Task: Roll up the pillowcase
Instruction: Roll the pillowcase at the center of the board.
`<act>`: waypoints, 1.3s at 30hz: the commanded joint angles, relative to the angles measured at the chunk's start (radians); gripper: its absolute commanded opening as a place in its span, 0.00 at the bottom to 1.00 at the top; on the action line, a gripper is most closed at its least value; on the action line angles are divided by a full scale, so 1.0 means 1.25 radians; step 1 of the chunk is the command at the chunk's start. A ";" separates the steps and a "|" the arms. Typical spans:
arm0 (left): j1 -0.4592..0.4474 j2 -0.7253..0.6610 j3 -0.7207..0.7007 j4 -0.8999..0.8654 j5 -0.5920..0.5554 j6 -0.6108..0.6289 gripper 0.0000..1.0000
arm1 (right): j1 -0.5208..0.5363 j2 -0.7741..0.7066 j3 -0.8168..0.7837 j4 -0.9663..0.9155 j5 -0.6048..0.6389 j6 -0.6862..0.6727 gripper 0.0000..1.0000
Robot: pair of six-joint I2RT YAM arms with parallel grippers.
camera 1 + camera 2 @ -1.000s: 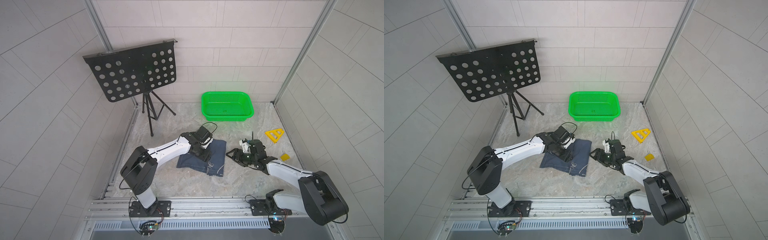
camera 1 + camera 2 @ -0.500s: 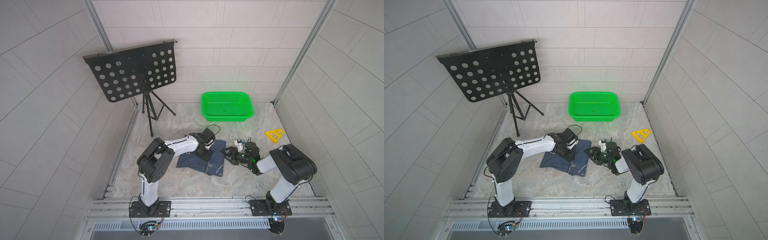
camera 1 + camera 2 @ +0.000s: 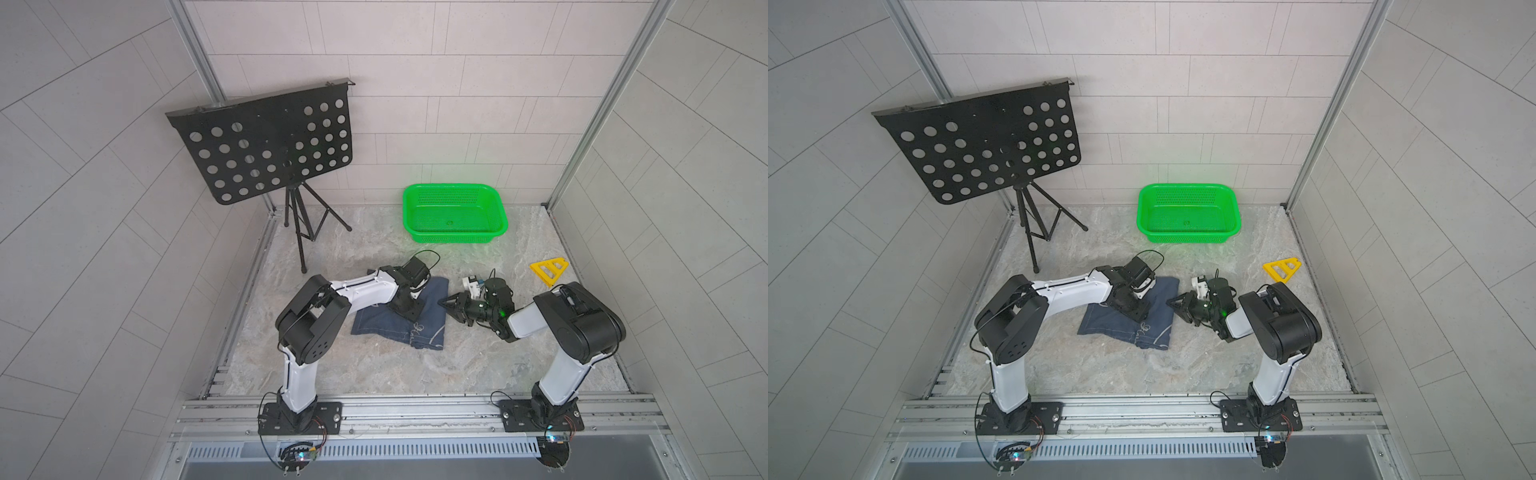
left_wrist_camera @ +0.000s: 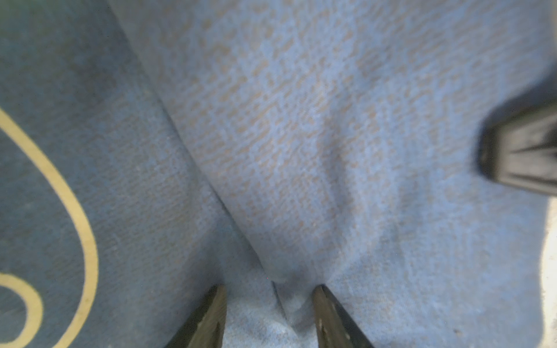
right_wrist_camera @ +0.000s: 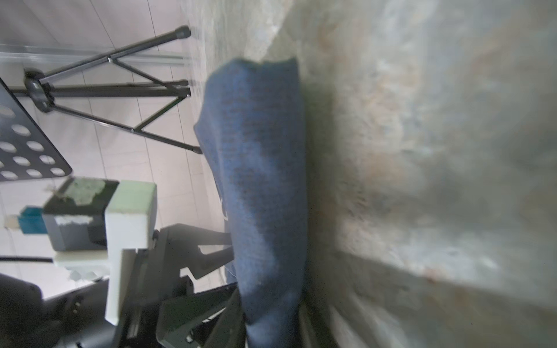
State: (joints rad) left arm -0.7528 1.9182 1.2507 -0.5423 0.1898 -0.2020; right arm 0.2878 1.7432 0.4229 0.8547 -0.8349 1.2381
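The pillowcase (image 3: 395, 326), a dark navy cloth with pale drawings, lies folded on the marble floor in both top views. My left gripper (image 3: 409, 311) points down on its far middle. In the left wrist view the left gripper (image 4: 268, 289) has its fingers part-way apart, pressed into the cloth with a raised fold pinched between them. My right gripper (image 3: 444, 303) lies low at the pillowcase's right edge (image 3: 1173, 299). In the right wrist view the right gripper (image 5: 271, 310) is shut on that edge of the pillowcase (image 5: 259, 150).
A green basket (image 3: 453, 188) stands at the back. At the back left a black perforated music stand (image 3: 270, 141) rests on its tripod (image 3: 301, 232). A yellow triangle piece (image 3: 548, 270) lies at the right, near the wall.
My right gripper slid left to the pillowcase's right edge and closed on it. My left gripper narrowed on the cloth. Both arms' elbows rose.
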 commanded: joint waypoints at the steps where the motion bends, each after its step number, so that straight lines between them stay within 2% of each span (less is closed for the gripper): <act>1: 0.001 0.020 0.029 -0.031 -0.001 0.008 0.54 | 0.001 -0.037 0.010 -0.075 -0.005 -0.037 0.17; 4: 0.003 0.007 0.044 -0.048 0.002 0.005 0.56 | -0.010 -0.105 0.034 -0.234 0.018 -0.102 0.14; 8: 0.003 -0.032 0.069 -0.067 0.026 -0.023 0.62 | -0.016 -0.202 0.148 -0.681 0.110 -0.338 0.06; 11: 0.003 -0.062 0.080 -0.077 0.043 -0.045 0.66 | -0.056 -0.233 0.181 -0.810 0.143 -0.372 0.02; 12: 0.004 -0.072 0.082 -0.080 0.044 -0.051 0.68 | -0.062 -0.242 0.211 -0.893 0.174 -0.409 0.01; 14: 0.003 -0.082 0.083 -0.082 0.040 -0.052 0.69 | -0.063 -0.251 0.277 -1.055 0.251 -0.473 0.01; 17: 0.008 -0.080 0.079 -0.080 0.042 -0.050 0.69 | -0.067 -0.249 0.352 -1.195 0.333 -0.491 0.04; 25: 0.013 -0.048 0.063 -0.026 0.061 -0.049 0.69 | -0.052 -0.194 0.485 -1.332 0.465 -0.403 0.08; 32: 0.013 -0.026 0.011 0.037 0.071 -0.043 0.66 | 0.015 -0.150 0.561 -1.362 0.538 -0.312 0.13; 36: 0.014 -0.017 -0.019 0.069 0.076 -0.035 0.64 | 0.058 -0.133 0.610 -1.380 0.570 -0.263 0.17; 39: 0.020 -0.016 -0.042 0.095 0.084 -0.040 0.63 | 0.080 -0.123 0.632 -1.379 0.564 -0.238 0.25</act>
State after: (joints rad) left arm -0.7376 1.8893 1.2247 -0.4683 0.2802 -0.2546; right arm 0.3668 1.5803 1.1820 -0.8261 -0.1722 0.8829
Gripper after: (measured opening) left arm 0.632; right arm 0.237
